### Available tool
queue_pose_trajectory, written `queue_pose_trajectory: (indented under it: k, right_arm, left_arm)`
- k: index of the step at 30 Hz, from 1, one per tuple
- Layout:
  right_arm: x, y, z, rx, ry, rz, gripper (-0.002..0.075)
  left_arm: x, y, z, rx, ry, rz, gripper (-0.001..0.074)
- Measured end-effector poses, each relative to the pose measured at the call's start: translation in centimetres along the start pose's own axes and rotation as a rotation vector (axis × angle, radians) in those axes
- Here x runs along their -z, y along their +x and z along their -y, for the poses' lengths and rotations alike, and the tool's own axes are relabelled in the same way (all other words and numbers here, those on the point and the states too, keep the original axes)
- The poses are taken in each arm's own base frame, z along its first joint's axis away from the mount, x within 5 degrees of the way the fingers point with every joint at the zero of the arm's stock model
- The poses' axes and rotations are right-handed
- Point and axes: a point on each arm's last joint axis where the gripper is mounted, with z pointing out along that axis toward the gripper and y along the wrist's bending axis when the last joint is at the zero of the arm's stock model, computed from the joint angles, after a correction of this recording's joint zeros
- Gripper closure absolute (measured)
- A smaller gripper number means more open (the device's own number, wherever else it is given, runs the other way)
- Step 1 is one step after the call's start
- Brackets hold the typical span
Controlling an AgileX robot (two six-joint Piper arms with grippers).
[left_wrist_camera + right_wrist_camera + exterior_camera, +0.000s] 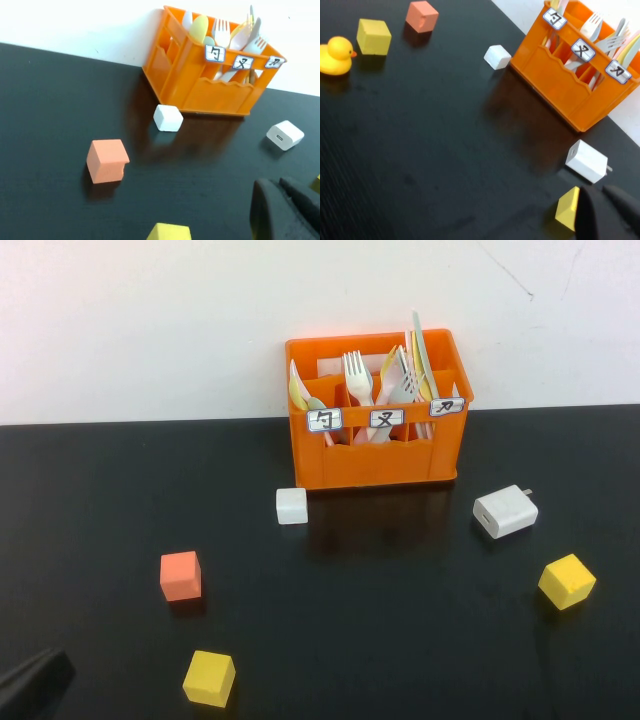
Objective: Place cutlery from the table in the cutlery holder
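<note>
Standing at the back of the glossy black table, against the white wall, the small orange plastic crate with three white labels is seen loaded. The pale mint-green plastic knife is found upright in the crate's compartment on the robot's right, its tip rising above the rim, beside white plastic forks in the middle section (yellow and pale spoons are packed in on the left).

Just in front of the crate's left corner a small white cube is set. A white charger block lies off to the right of the crate, and a yellow cube is placed nearer the robot than that. On the left side a salmon-orange cube and a second yellow cube are spotted. A yellow rubber duck is picked up only in the right wrist view, next to a yellow cube.

The left hand is glimpsed low at the near left corner of the table; whether its fingers are apart or together cannot be told. The right hand is held with its fingers together, empty, well above the table.
</note>
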Motion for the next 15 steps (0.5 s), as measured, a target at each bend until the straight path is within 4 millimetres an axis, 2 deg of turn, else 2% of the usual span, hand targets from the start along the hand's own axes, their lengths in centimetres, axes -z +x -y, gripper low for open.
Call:
queue_pose_trajectory:
  k: [6, 15]
  right_arm:
    - [0.0, 0.0, 0.0, 0.0, -0.001, -0.001, 0.0728]
    - [0.0, 0.0, 0.0, 0.0, -0.001, -0.001, 0.0728]
  left_arm:
    - [0.5, 0.4, -0.2, -0.068, 0.001, 0.058, 0.0736]
    - [0.4, 3.5, -2.5, -0.178, -0.103, 0.121, 0.0736]
